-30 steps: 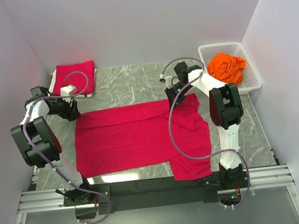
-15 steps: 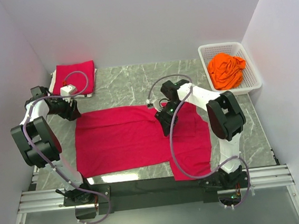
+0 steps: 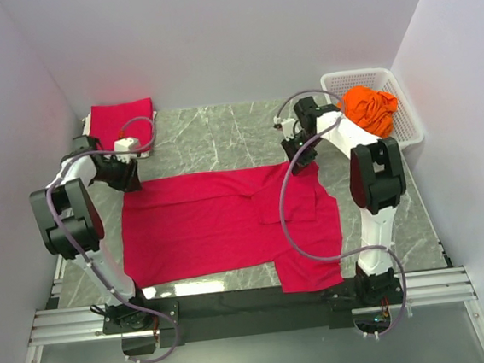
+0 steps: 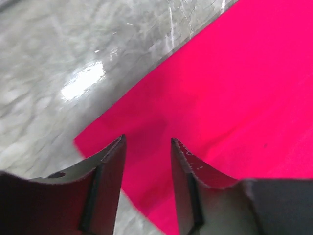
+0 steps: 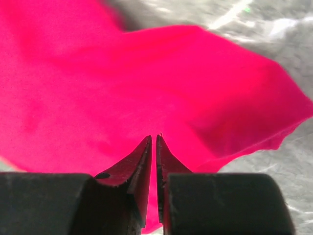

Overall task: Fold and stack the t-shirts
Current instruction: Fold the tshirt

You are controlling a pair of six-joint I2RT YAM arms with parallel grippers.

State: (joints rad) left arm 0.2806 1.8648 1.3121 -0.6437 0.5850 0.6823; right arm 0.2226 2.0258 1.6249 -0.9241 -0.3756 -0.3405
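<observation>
Glossy grey-green marble-patterned tabletop (image 3: pixel 220 136) across the middle, light glinting off it. At its far right corner sits a white plastic lattice basket (image 3: pixel 348 76), tucked against the pale lilac wall panels (image 3: pixel 237 36) fencing the tabletop on three sides. A silver aluminium rail (image 3: pixel 71 322) runs along its near edge.

Worktop (image 3: pixel 212 137) layout, quick rundown
Spread t-shirt (image 3: pixel 203 224) in the middle, folded t-shirt (image 3: pixel 120 118) back-left, basket (image 3: pixel 408 127) back-right – bunched t-shirt (image 3: pixel 368 109) inside it.
</observation>
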